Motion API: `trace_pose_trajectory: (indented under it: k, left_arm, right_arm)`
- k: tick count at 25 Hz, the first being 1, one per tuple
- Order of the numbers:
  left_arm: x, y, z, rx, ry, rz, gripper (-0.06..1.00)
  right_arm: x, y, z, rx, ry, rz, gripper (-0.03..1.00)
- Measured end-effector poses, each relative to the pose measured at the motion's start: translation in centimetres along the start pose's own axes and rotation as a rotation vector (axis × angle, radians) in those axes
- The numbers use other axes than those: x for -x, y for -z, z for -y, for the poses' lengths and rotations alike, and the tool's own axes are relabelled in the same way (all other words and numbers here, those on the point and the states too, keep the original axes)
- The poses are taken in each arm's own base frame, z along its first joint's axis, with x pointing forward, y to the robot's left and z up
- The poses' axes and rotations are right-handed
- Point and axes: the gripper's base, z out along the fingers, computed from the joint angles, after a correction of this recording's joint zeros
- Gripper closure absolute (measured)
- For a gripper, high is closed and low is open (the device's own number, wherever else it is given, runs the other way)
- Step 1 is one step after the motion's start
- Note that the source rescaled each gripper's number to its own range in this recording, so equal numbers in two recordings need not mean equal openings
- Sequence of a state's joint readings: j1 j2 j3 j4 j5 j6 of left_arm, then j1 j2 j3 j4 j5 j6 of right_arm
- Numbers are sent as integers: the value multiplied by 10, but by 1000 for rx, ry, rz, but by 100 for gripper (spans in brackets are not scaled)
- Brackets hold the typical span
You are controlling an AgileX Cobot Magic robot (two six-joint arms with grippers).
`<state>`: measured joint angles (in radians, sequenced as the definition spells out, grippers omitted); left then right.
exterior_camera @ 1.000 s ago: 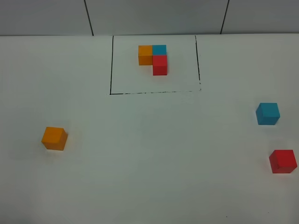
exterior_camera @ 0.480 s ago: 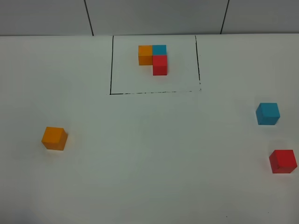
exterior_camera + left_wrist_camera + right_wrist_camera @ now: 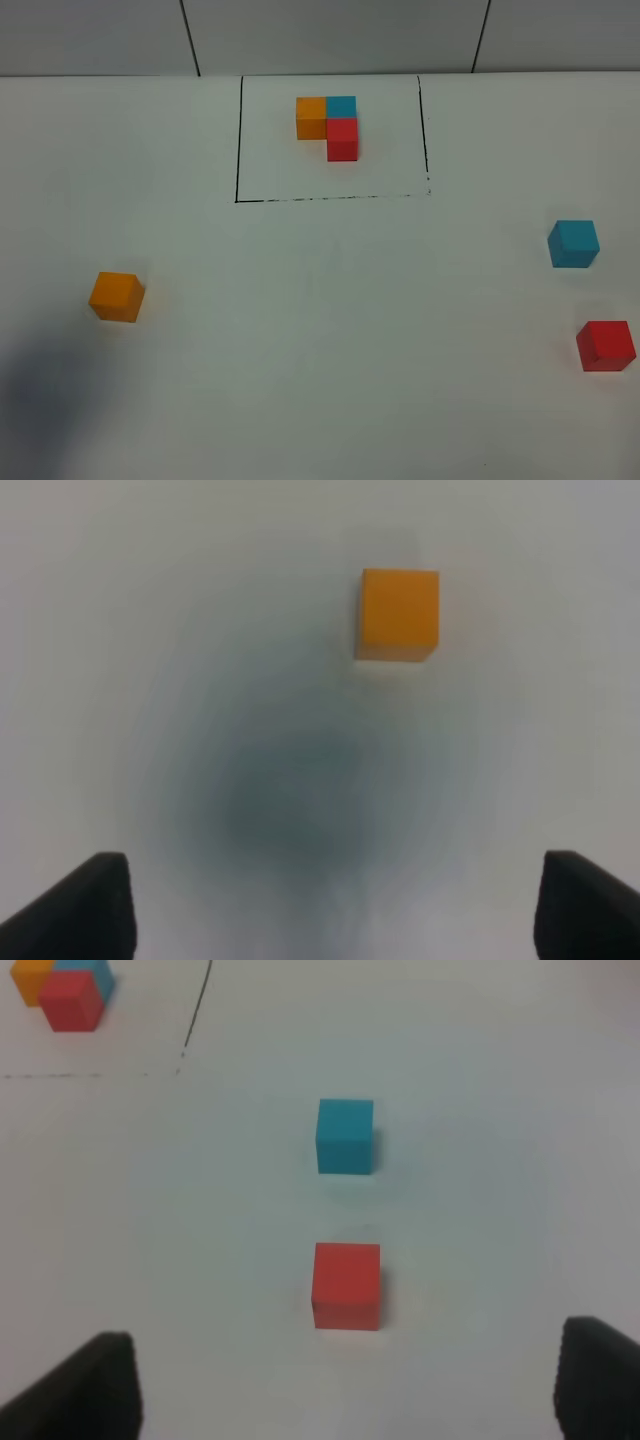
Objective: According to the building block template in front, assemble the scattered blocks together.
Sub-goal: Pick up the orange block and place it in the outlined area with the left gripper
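orange block (image 3: pixel 399 613) sits ahead of my left gripper (image 3: pixel 330 915), slightly off its midline and well apart; jaws wide apart, holding nothing, so i'd reach forward.

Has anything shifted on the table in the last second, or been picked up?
A dark shadow has spread over the white table at the lower left of the high view, close to the loose orange cube; no arm shows there. Nothing was gripped or released. The orange cube, the teal-blue cube, the red cube and the black-framed three-cube template stayed put.
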<state>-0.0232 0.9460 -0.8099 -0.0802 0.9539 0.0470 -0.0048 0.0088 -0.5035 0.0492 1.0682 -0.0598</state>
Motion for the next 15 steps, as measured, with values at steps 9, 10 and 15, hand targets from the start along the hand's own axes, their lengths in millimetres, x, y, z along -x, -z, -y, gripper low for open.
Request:
trace_pose_trajectory:
  k: [9, 10, 15]
  left_arm:
    - [62, -81, -6, -2, 23, -285, 11]
    - [63, -88, -7, -2, 25, -304, 11]
    - [66, -112, -3, -3, 3, -347, 11]
  right_arm:
    - [0, 0, 0, 0, 0, 0, 28]
    - [0, 0, 0, 0, 0, 0, 28]
    - [0, 0, 0, 0, 0, 0, 28]
